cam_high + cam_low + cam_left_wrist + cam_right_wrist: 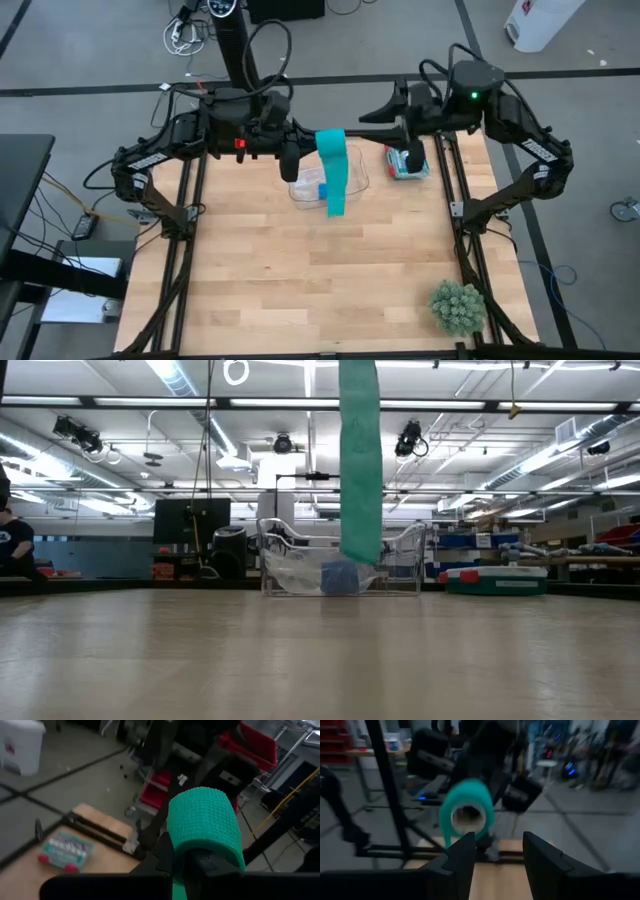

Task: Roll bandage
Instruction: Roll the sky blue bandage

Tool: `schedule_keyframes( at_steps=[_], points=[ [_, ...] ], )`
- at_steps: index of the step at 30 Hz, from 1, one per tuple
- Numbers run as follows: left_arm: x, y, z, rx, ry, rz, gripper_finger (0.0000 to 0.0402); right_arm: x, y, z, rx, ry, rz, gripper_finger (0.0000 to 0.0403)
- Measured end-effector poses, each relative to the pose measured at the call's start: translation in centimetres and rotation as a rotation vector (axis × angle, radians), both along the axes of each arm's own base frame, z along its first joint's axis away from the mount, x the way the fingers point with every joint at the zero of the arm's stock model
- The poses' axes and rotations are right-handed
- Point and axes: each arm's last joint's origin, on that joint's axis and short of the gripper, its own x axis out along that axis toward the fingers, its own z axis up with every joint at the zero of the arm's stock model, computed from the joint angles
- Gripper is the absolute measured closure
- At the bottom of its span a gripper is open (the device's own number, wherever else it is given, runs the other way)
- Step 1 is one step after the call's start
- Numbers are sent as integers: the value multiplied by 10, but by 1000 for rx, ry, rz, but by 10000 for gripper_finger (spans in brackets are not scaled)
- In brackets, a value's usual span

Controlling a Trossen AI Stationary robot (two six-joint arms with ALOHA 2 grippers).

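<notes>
The teal-green bandage is partly wound into a coil (205,820) that sits on my left gripper (200,862), high above the table's far middle. Its loose strip (360,470) hangs straight down, and its lower end (338,200) swings free above a clear container. My left gripper (312,138) is shut. My right gripper (495,840) stands open a short way from the coil's open end (467,817) and faces it. It touches nothing. In the high view my right gripper (370,118) is just right of the coil (330,140). My left gripper comes at the bandage level from the table's left, its fingers (165,855) lying along the coil's axis. The wound part (210,835) arches over and around the shut fingertips. The coil hides whether they pinch a layer. The coil is lifted clear and the strip hangs below it.
A clear container (400,560) stands at the far middle of the wooden table, with a blue roll (340,577) inside. A small teal and red box (408,162) lies to its right. A green spiky plant (458,306) sits near the front right corner.
</notes>
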Motion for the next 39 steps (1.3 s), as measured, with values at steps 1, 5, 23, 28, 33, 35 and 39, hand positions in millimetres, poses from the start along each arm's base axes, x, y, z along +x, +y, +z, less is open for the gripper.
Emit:
schedule_keyframes(
  at_steps=[1,5,23,28,33,35,39],
  points=[
    [0,0,-1,-13,13,-1,379,2,1,0,-24,-2,-18,245],
    [0,0,-4,-71,30,0,379,10,5,-5,-89,20,-38,228],
    [0,-1,-5,-172,36,-13,378,33,18,-7,-168,-35,26,164],
    [5,-2,-8,-243,48,-50,374,46,21,-13,-242,-23,60,180],
    [6,-4,-11,-357,64,-83,372,50,28,-13,-363,-51,91,202],
    [6,-4,-12,-409,75,-87,372,50,30,-14,-386,-45,103,213],
    [6,-5,-12,-514,70,-71,371,50,33,-14,-433,-54,114,237]
  ],
)
